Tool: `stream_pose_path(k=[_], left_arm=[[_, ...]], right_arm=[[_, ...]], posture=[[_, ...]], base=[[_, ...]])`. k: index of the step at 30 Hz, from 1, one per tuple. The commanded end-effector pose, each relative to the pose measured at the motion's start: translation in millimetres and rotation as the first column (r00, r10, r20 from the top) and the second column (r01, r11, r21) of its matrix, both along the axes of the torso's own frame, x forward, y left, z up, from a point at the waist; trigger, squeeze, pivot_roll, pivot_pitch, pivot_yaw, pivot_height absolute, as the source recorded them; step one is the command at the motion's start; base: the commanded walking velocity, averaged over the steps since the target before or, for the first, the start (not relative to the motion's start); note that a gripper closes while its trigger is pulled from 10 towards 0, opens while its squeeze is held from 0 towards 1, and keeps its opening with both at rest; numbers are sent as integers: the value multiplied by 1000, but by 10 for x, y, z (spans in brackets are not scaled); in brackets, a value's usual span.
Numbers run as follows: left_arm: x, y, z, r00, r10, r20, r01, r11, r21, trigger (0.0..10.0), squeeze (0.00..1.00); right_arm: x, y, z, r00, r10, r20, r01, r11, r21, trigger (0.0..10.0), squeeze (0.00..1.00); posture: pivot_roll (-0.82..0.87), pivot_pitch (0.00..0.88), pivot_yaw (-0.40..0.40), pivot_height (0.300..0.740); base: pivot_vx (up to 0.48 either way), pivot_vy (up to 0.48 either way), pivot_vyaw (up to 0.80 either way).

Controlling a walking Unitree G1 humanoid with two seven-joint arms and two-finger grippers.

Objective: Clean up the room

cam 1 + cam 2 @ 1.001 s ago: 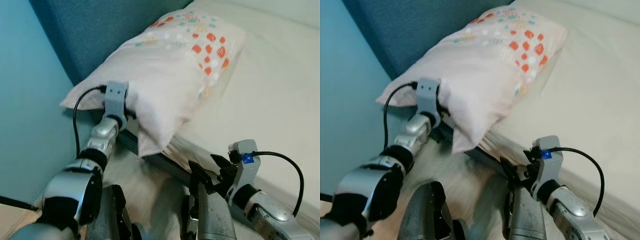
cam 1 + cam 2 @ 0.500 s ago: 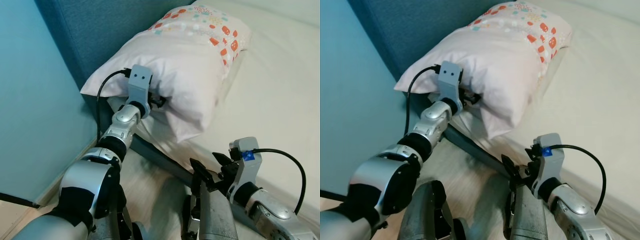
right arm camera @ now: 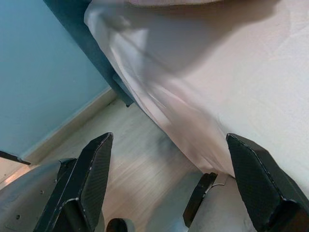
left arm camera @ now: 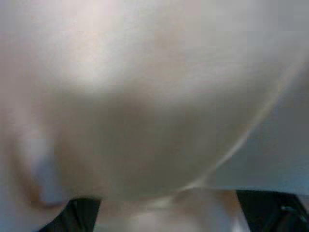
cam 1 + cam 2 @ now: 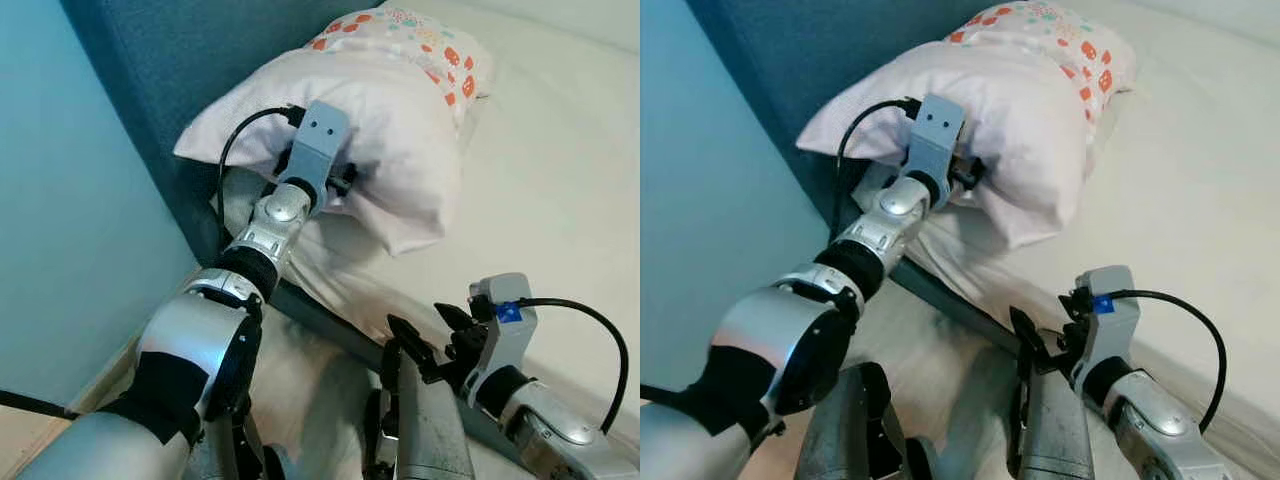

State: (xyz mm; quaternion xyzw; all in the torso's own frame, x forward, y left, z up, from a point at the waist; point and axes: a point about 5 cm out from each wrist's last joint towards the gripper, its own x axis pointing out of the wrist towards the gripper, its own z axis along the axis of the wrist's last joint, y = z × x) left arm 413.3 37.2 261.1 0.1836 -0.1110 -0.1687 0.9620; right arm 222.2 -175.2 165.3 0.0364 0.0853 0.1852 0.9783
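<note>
left gripper (image 5: 345, 180) pushed pillow (image 5: 400, 110) further onto bed (image 5: 560, 200); now against headboard (image 5: 200, 60)

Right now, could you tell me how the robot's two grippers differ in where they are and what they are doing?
The left gripper is stretched forward, pressed into the pink pillow on the bed; the right gripper is held low near the bed's edge, touching nothing. The left is open against pillow fabric; the right's fingers are spread wide apart over floor and sheet. Both have a grey wrist block with a black cable.
</note>
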Motion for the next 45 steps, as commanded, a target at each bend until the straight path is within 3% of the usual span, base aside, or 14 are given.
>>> stream_pose_path(k=[1,4,9,15,17,18,20,23,26,29,32,35,40,45], left_arm=[[10,-17,90,999,23,41,-26,997,79,10000,0],[48,80,160,988,108,110,-129,969,212,10000,0],[54,88,154,984,124,131,-157,946,284,10000,0],[41,106,-57,985,126,121,-163,909,384,10000,0],[38,252,-324,986,158,50,-163,878,450,10000,0],[38,252,-324,986,158,50,-163,878,450,10000,0],[-2,518,-726,969,213,-122,-134,874,467,10000,0],[-26,596,-847,958,223,-180,-118,879,461,10000,0],[-145,969,-1240,909,287,-301,-102,856,507,10000,0],[-176,1091,-1311,898,314,-309,-116,845,523,10000,0],[-233,1362,-1401,870,383,-311,-172,827,536,10000,0],[-310,1668,-1469,841,443,-310,-236,816,527,10000,0],[-447,1961,-1599,791,521,-321,-328,804,496,10000,0],[-733,2381,-1775,646,664,-375,-657,735,169,10000,0]], right_arm=[[-52,21,-6,1000,8,-15,-8,1000,15,10000,0],[-81,16,24,1000,3,-10,-3,1000,15,10000,0],[-98,8,38,1000,-1,-7,1,1000,14,10000,0],[-77,29,38,1000,8,-6,-8,1000,13,10000,0],[-97,72,10,998,54,-26,-54,999,2,10000,0],[-97,72,10,998,54,-26,-54,999,2,10000,0],[-117,120,-22,991,122,-51,-122,993,2,10000,0],[-113,135,-21,989,141,-53,-141,990,3,10000,0],[-49,211,19,976,213,-37,-212,977,23,10000,0],[-21,241,37,972,234,-28,-233,972,32,10000,0],[48,305,61,955,297,-13,-296,954,41,10000,0],[95,344,31,934,357,-34,-357,934,-14,10000,0],[253,338,-11,937,347,-39,-349,936,-49,10000,0],[663,520,-149,907,418,-54,-421,905,-71,10000,0]], posture=[[-286,414,71,500],[-312,417,75,500],[-322,410,75,500],[-317,398,76,500],[-299,375,79,500],[-299,375,79,500],[-279,357,76,500],[-270,345,72,500],[-237,303,66,500],[-228,290,64,500],[-204,249,62,500],[-183,224,54,500],[-136,204,28,500],[-19,196,-29,500]], base=[[0,0,0],[0,0,0],[0,0,0],[0,0,0],[0,0,0],[0,0,0],[0,0,0],[0,0,0],[0,0,0],[0,0,0],[0,0,0],[0,0,0],[0,0,0],[0,0,0]])
